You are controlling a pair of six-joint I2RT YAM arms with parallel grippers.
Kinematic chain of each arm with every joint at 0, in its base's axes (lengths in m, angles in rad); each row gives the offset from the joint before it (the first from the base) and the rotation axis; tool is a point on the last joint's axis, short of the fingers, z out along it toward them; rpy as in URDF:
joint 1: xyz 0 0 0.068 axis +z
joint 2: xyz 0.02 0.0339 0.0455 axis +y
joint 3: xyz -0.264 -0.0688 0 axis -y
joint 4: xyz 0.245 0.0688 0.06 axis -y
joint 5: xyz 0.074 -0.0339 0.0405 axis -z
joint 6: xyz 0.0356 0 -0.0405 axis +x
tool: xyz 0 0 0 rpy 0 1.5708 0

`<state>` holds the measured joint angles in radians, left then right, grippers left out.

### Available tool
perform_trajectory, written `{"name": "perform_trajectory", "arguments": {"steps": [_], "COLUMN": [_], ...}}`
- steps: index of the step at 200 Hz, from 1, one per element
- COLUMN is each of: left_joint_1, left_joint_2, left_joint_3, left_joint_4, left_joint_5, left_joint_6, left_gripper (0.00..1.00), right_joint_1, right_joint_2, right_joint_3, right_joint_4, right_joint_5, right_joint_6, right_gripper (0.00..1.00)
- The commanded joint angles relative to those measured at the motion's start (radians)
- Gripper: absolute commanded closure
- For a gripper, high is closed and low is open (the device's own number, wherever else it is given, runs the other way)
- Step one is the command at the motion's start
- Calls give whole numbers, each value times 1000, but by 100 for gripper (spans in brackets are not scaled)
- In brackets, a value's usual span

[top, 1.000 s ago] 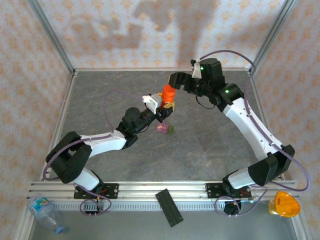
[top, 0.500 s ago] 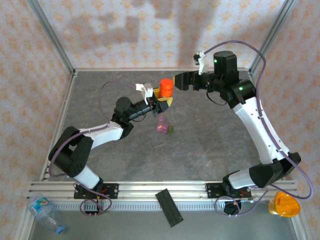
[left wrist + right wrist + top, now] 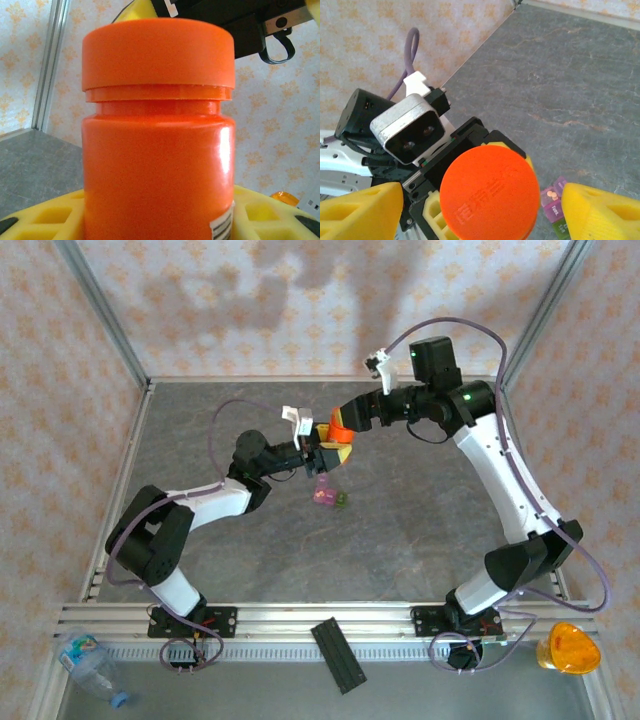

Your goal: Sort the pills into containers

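1. The left pincer [image 3: 327,452] is closed on the orange bottle [image 3: 158,150], clamped between its yellow fingers [image 3: 47,215].
2. The right pincer [image 3: 341,428] is open over the bottle's cap [image 3: 490,192], one finger on either side, neither touching.
3. The containers [image 3: 330,497], joined pink boxes and a green one, lie on the counter [image 3: 420,510] near the left pincer, on its near side.
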<state>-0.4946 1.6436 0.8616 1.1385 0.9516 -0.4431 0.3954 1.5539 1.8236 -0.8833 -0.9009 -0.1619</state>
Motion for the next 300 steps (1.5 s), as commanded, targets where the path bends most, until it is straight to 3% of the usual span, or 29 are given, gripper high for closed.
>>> {"name": "perform_trajectory", "arguments": {"steps": [1, 66, 122, 158, 206, 248, 300], "left_joint_1": [12, 13, 12, 12, 13, 13, -8], "left_joint_2": [7, 27, 38, 41, 42, 33, 14], "left_joint_3": [46, 65, 69, 68, 73, 71, 67], "left_joint_4": [66, 65, 66, 66, 66, 65, 59], "left_joint_5": [32, 33, 39, 41, 40, -59, -172], "left_joint_6": [-13, -19, -18, -20, -20, -6, 21], "left_gripper": [100, 100, 100, 100, 100, 100, 100], "right_joint_1": [-6, -7, -7, -7, -6, -5, 32], "right_joint_2": [8, 24, 25, 32, 37, 8, -96], "right_joint_3": [35, 25, 24, 24, 13, -59, -260], "right_joint_4": [-38, -47, -28, -28, -37, 10, 224], "right_joint_5": [-39, -33, -13, -4, -23, -21, 111], "right_joint_6": [-34, -44, -30, -23, -30, -15, 87], "right_gripper": [20, 30, 31, 50, 64, 67, 67]}}
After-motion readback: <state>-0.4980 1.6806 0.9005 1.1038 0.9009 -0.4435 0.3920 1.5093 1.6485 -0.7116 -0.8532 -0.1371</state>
